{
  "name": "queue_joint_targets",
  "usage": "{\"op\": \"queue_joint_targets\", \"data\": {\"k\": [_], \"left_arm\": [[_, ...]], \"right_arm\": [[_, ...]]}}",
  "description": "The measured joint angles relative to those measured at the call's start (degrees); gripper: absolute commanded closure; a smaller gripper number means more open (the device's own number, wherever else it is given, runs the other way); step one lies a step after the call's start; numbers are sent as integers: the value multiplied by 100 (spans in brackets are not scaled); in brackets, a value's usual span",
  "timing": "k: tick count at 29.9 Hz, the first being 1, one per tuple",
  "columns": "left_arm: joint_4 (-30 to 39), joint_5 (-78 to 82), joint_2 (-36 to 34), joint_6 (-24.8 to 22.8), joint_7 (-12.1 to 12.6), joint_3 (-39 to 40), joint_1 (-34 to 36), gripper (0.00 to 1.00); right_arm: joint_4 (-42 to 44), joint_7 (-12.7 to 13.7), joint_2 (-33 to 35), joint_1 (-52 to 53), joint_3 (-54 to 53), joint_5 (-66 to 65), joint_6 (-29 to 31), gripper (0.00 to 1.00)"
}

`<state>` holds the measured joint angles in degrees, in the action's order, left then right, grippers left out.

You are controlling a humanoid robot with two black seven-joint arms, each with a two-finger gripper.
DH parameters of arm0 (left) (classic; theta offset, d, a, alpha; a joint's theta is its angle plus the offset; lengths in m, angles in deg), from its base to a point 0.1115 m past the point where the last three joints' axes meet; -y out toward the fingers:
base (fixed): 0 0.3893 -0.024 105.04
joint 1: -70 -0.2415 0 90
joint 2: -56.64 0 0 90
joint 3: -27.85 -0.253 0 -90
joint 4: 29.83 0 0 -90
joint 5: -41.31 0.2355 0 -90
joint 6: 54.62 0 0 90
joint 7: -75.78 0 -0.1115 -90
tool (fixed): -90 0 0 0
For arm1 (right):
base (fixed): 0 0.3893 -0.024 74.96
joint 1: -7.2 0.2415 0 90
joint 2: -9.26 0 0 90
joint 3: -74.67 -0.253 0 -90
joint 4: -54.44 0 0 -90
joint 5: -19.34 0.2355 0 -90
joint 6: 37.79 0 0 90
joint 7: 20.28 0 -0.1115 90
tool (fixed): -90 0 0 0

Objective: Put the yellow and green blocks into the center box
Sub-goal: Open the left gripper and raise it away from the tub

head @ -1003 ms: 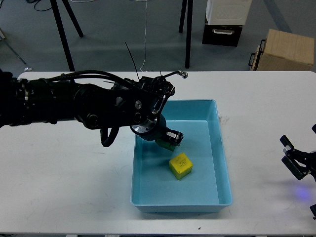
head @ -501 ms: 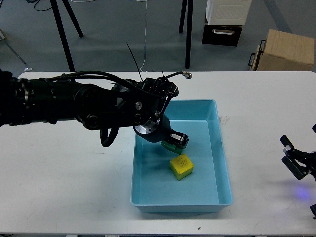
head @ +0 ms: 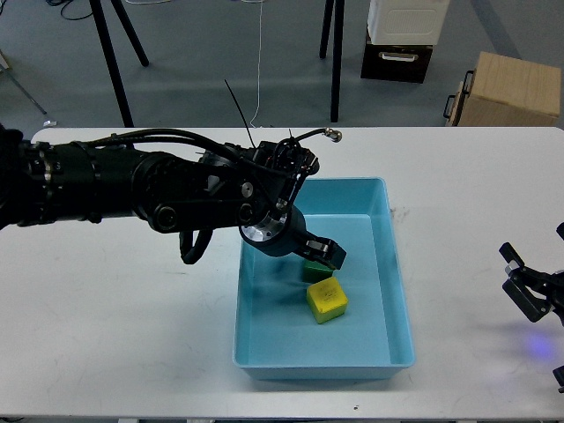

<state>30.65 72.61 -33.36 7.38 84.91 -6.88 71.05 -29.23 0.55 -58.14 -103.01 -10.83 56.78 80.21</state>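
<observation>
The light blue center box stands on the white table. A yellow block lies inside it near the middle. A green block lies in the box just behind the yellow block and touches it. My left gripper hangs over the box just above the green block, and its dark fingers look parted and off the block. My right gripper is held well above the table at the right edge, open and empty.
My left arm stretches over the table's left half to the box. Beyond the far table edge stand black stand legs, a cardboard box and a white-and-black case.
The left gripper opened and let the green block go into the box, and the block now lies beside the yellow one, out of the fingers. The right arm has not moved.
</observation>
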Motion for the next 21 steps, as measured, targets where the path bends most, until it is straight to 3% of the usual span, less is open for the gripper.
{"op": "queue_joint_targets", "data": {"k": [5,9,15,21], "left_arm": [[-119,-17,0,0,-33,390,69,4],[-287,-65,0,0,-219,1054,213,4],[-464,-801,0,0,-776,1937,406,4],[-583,-1191,-278,0,-1358,3381,136,4]], "right_arm": [[-8,0,0,0,5,0,0,0],[-9,0,0,-1,7,0,0,0],[-9,0,6,0,-6,0,0,0],[-9,0,-4,21,2,0,0,0]]}}
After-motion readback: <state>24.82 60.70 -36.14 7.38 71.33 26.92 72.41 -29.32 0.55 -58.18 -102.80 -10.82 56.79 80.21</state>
